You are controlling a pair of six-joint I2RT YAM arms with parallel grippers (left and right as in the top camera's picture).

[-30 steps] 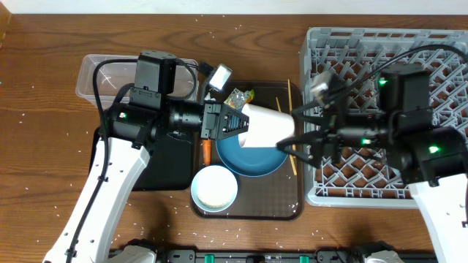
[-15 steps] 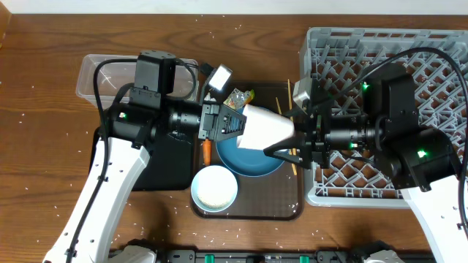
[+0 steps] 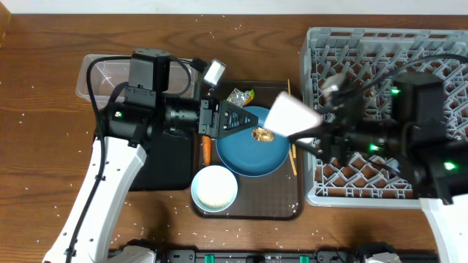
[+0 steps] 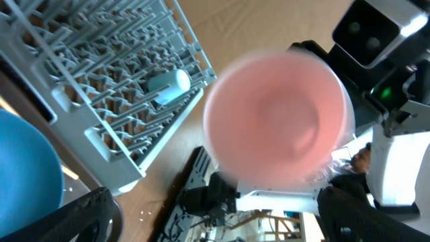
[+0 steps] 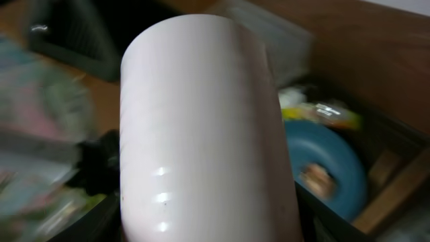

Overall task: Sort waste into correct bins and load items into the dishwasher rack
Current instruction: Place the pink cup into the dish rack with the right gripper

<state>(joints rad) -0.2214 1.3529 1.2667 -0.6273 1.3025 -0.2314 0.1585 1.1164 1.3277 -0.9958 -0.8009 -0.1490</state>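
Note:
A small cup (image 3: pixel 291 115), white outside and pink inside (image 4: pixel 279 124), hangs tilted over the brown tray's right side. My right gripper (image 3: pixel 313 127) is shut on it, and in the right wrist view its white wall (image 5: pixel 201 128) fills the space between the fingers (image 5: pixel 91 218). My left gripper (image 3: pixel 232 121) stands open just left of the cup, apart from it, over the dark-blue plate (image 3: pixel 248 150). A brown food lump (image 3: pixel 262 134) lies on that plate. The grey dishwasher rack (image 3: pixel 387 51) is at the right, with a light-blue cup (image 4: pixel 168 84) lying in it.
On the brown tray (image 3: pixel 252 208) are a white bowl (image 3: pixel 214 188), an orange carrot (image 3: pixel 207 150), a yellow-green wrapper (image 3: pixel 240 96) and chopsticks (image 3: pixel 293 159). The clear tub (image 3: pixel 102 73) and the black tray (image 3: pixel 164 164) lie at the left, under my left arm.
My left gripper has opened and let go of the cup, drawing back a little to the left. My right gripper has closed on the cup and carried it right, uncovering the food lump.

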